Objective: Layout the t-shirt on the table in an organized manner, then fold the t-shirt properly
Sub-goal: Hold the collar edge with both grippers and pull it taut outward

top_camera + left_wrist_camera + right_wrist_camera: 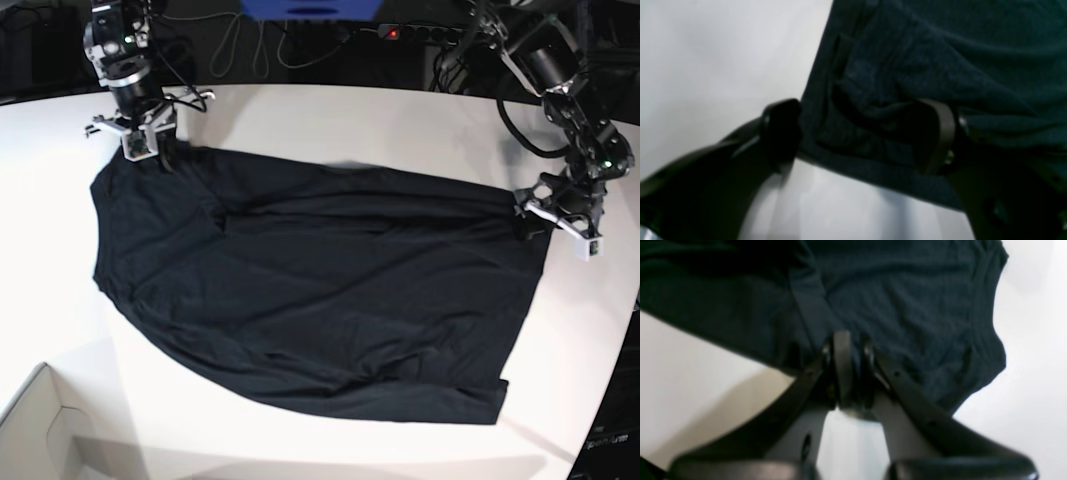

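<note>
We are spreading the black t-shirt (pixel 310 300) across the white table (pixel 330 120). Our right gripper (pixel 853 368) is pinching a fold at the shirt's far corner, jaws nearly together on cloth; our left gripper (pixel 860 133) is straddling the hem with jaws wide apart, gripping nothing. If we are pulling unevenly, the cloth may bunch or slip. Sleeves and collar are proving hard to make out.
</note>
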`<state>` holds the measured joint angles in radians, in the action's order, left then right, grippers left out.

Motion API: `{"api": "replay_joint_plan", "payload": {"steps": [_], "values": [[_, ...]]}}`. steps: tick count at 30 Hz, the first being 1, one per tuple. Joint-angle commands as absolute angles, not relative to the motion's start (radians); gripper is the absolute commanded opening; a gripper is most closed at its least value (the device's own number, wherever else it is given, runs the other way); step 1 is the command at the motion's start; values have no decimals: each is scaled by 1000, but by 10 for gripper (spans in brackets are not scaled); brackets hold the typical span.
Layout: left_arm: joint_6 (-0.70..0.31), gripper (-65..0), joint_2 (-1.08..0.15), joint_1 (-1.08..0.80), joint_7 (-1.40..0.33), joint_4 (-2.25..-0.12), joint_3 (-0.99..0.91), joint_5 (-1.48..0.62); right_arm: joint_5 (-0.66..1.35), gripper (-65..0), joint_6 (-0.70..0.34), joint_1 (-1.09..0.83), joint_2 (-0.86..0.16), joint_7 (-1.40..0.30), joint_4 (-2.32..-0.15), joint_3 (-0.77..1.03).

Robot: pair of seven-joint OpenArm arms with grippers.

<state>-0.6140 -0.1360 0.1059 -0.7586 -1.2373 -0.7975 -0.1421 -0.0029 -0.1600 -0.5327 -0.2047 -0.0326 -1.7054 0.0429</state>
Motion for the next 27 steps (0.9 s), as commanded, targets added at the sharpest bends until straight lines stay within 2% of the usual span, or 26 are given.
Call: {"api": "replay_joint_plan", "payload": {"steps": [1, 3, 4, 13, 16, 21, 27], "values": [[-619, -162, -156, 113, -782, -1241, -800, -136, 2, -584, -157, -533, -213, -1, -1722, 47], [-621, -185, -162, 111, -786, -1230, -802, -142, 4, -584, -157, -533, -213, -2, -1722, 48], [-621, -218, -162, 111, -782, -1218, -802, -142, 4, -584, -157, -533, -213, -2, -1722, 56], [-622, -650, -163, 117, -776, -1136, -802, -143, 5, -580, -157, -532, -136, -1, -1722, 220], [-622, -638, -163, 117, -776, -1139, -800, -143, 5, -523, -157, -535, -117, -2, -1721, 251], [-624, -650, -165, 113, -782, -1182, -802, -143, 5, -385, -157, -572, -74, 4, -1721, 274], [-624, -650, -185, 91, -786, -1241, -803, -143, 5, -364, -157, -585, -47, -2, -1715, 277]]}}
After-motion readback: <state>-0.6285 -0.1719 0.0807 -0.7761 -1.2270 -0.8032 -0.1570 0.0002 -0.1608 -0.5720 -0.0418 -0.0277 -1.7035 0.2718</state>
